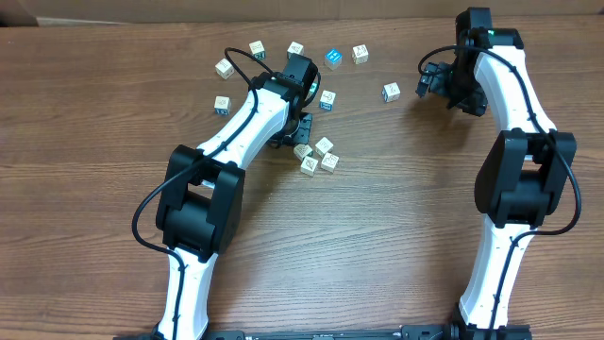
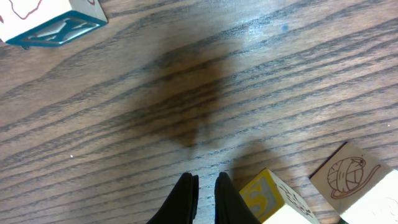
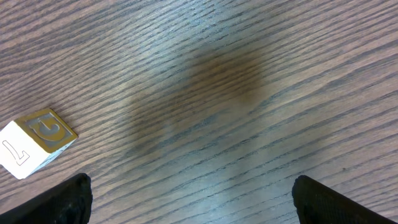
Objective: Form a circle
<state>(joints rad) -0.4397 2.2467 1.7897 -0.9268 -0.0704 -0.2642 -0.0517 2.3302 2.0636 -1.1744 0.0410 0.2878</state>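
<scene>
The desk (image 1: 396, 246) fills every view. Overhead, the left arm (image 1: 250, 123) hides its own left end effector (image 2: 204, 186). Only the wrist view shows its fingers together on nothing, with a yellow-faced cube (image 2: 267, 196) cut off beside them. The right end effector (image 3: 199, 208) stands wide apart, its tips cropped. The letter cubes (image 1: 324, 144) lie scattered across the upper centre, four of them bunched together.

Table (image 1: 396, 227): brown wood-grain top; every cube lay directly on it.
Far arc: pale letter cubes (image 1: 257, 48) lay well apart along the far side.
Blue cube (image 1: 332, 58): sat in that arc, between two pale ones.
Teal-faced cube (image 1: 327, 99): lay nearer, just below the blue one.
Right cube (image 1: 391, 92): lay alone, apart from the rest.
Cluster (image 1: 324, 145): four pale cubes sat close together near the middle.
</scene>
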